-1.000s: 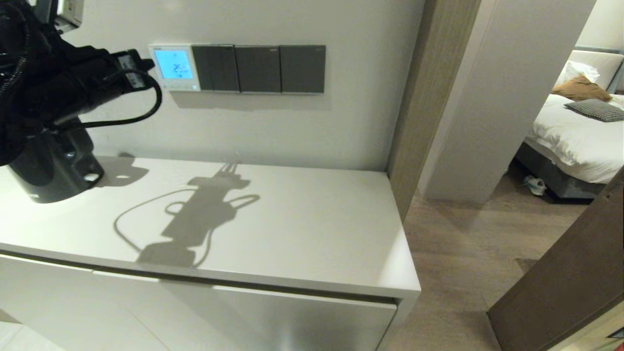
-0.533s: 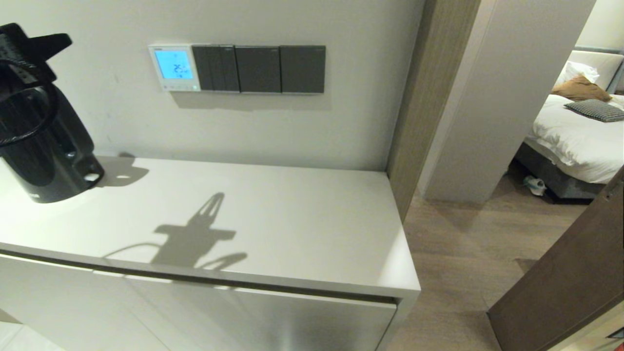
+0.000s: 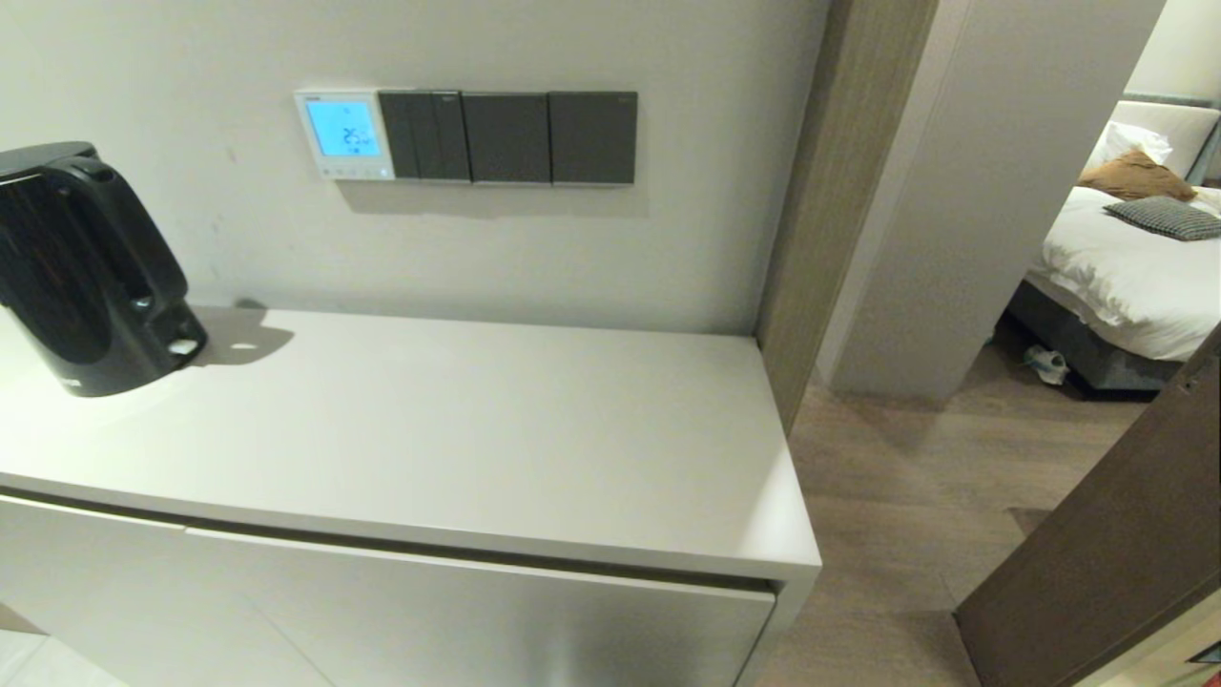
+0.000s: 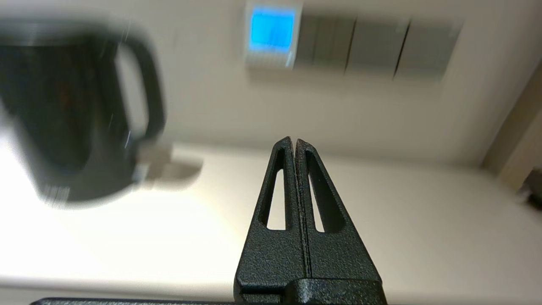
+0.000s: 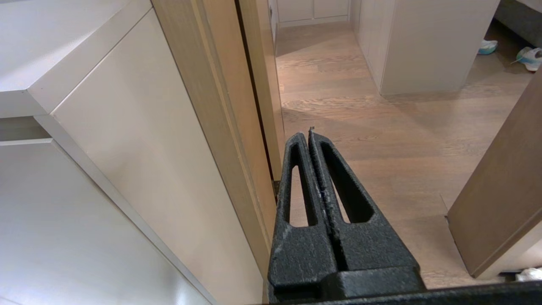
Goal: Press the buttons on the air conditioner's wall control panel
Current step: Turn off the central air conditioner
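Note:
The white air conditioner control panel [image 3: 343, 135] hangs on the wall, its screen lit light blue with digits. A row of tiny pale buttons [image 3: 350, 171] runs along its bottom edge. It also shows blurred in the left wrist view [image 4: 272, 36]. My left gripper [image 4: 295, 141] is shut and empty, well back from the wall above the counter, pointing towards the panel. It is out of the head view. My right gripper [image 5: 308, 133] is shut and empty, parked low beside the cabinet's side, over the wooden floor.
Three dark grey switch plates [image 3: 507, 136] sit right of the panel. A black kettle [image 3: 84, 269] stands at the counter's left end. The white counter [image 3: 477, 429] ends at a wooden door frame [image 3: 811, 219]; a bedroom lies beyond.
My left arm has pulled back from the panel and left the head view. Its shadow on the counter is gone. The screen stays lit.

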